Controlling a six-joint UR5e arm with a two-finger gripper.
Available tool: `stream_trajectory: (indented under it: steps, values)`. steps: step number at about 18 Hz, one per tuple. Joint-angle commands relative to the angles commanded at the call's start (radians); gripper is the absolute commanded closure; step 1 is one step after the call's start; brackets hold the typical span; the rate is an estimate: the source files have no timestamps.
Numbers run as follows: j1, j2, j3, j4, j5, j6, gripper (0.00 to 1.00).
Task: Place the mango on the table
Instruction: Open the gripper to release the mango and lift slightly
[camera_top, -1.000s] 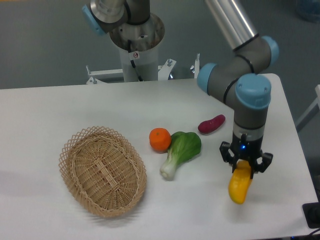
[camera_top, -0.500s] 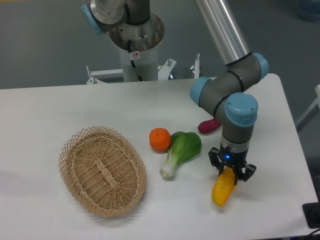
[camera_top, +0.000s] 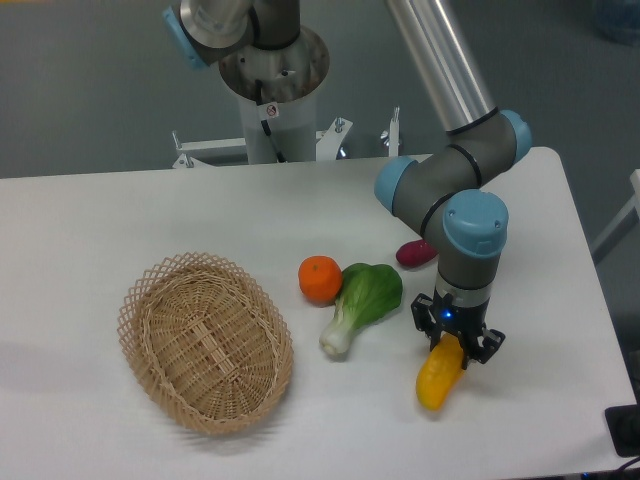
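The yellow mango (camera_top: 438, 375) hangs lengthwise from my gripper (camera_top: 450, 345), its upper, orange end between the fingers. The gripper is shut on it, right of the bok choy and near the front of the white table (camera_top: 120, 210). The mango's lower tip is at or just above the tabletop; I cannot tell whether it touches.
A woven wicker basket (camera_top: 205, 340) lies at the front left. An orange (camera_top: 320, 278) and a bok choy (camera_top: 362, 303) lie mid-table, left of the gripper. A purple sweet potato (camera_top: 412, 252) is partly hidden behind my arm. The table's right edge is close by.
My gripper has moved left and slightly down with the mango, from near the right edge to beside the bok choy. The arm now covers the right end of the sweet potato.
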Motion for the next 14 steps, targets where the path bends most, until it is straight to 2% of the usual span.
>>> stream_trajectory:
  steps: [10,14]
  values:
    - [0.008,0.078,0.032,-0.003,0.005,-0.052,0.0]
    - [0.005,0.109,0.066,-0.006,0.061,-0.061,0.0]
